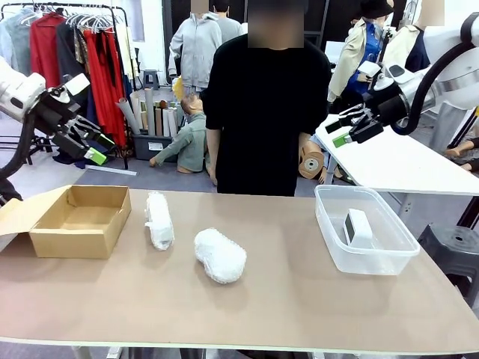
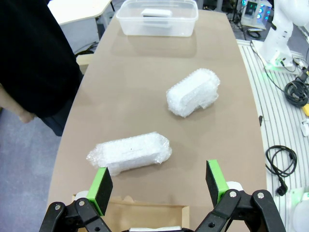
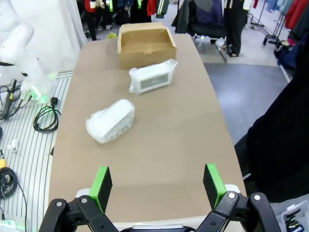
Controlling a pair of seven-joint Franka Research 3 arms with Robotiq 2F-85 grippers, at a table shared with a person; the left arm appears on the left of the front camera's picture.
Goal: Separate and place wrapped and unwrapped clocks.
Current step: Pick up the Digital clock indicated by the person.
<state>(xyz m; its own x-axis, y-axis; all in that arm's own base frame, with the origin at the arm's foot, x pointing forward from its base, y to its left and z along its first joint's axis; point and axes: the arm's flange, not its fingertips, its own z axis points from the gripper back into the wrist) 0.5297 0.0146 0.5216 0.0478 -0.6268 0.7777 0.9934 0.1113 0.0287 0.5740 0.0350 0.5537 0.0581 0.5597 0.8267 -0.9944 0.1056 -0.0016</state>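
Jaws apart on left gripper [image 1: 99, 147] and right gripper [image 1: 337, 132]; clock [image 1: 358, 226] partly veiled by tub [image 1: 327, 228]

Dull brown table top [image 1: 299, 314], matt and smooth, and on it only the plastics catch the light.
The fat oval white bubble-wrap bundle [image 1: 220, 255] is lumpy, pebbled film with a faint sheen. The slimmer white bubble-wrap roll [image 1: 159, 219] has the same crinkled wrap, half-clear in the right wrist view with a smooth pale face showing through. The clear plastic tub [image 1: 374, 263] is slick and glossy, the bare small white rounded-rectangular clock [image 1: 358, 226] smooth hard plastic, and the brown cardboard box [image 1: 71, 245] plain matt card.
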